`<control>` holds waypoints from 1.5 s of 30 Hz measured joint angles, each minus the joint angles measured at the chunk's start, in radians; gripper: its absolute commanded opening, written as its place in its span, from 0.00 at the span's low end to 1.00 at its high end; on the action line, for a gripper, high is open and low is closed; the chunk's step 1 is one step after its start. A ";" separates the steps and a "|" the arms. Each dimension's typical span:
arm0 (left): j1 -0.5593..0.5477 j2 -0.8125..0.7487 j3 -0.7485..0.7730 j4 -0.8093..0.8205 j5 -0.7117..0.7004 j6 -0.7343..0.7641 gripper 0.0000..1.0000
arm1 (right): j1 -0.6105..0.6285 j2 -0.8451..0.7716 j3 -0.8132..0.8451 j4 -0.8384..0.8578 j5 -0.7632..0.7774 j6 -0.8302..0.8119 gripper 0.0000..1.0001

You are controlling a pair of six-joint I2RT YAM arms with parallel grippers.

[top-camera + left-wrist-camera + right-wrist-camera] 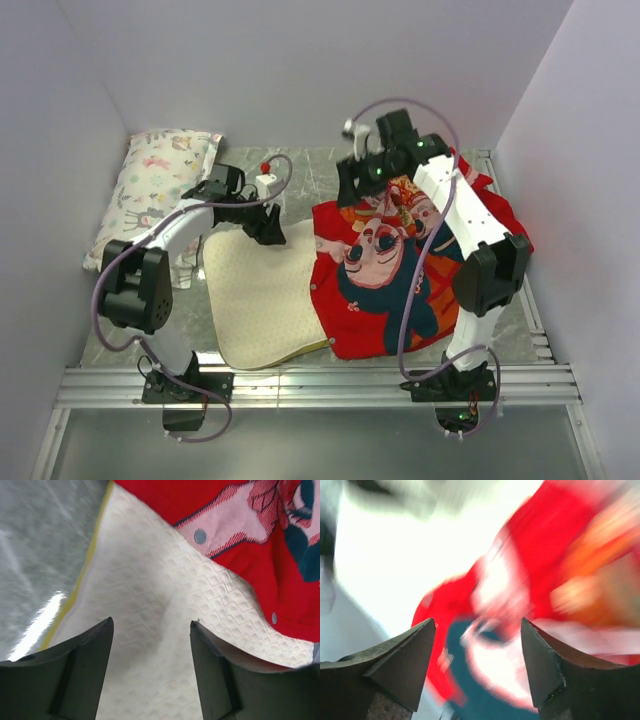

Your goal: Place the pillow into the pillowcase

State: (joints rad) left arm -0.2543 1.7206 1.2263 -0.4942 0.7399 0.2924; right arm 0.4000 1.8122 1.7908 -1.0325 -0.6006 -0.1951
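The cream quilted pillow (pixel 262 295) lies flat at the table's middle-left, and its right edge is tucked under the edge of the red pillowcase (pixel 390 290). My left gripper (pixel 268 228) is open and empty just above the pillow's far edge. In the left wrist view (pixel 151 625) its jaws stand apart over the quilted pillow (pixel 150 580), with the pillowcase's snap-buttoned edge (pixel 200 500) at the upper right. My right gripper (pixel 355 185) is raised over the pillowcase's far left corner. Its wrist view is blurred and shows the gripper (pixel 477 625) open and empty above the pillowcase (pixel 530 545).
A white animal-print pillow (pixel 155 185) leans at the back left corner. A small white fixture with a red knob (pixel 266 180) is mounted on the left gripper. Walls close in on three sides. Metal rails (pixel 320 385) run along the near edge.
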 measured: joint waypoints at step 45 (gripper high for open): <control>0.093 0.131 -0.012 0.032 0.092 0.026 0.10 | 0.078 0.494 0.301 0.243 -0.023 0.094 0.00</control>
State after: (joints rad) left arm -0.1612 1.8519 1.2144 -0.4618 0.8322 0.3183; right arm 0.4782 2.3062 2.0922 -0.7898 -0.6231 -0.1013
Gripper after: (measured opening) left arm 0.197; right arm 0.013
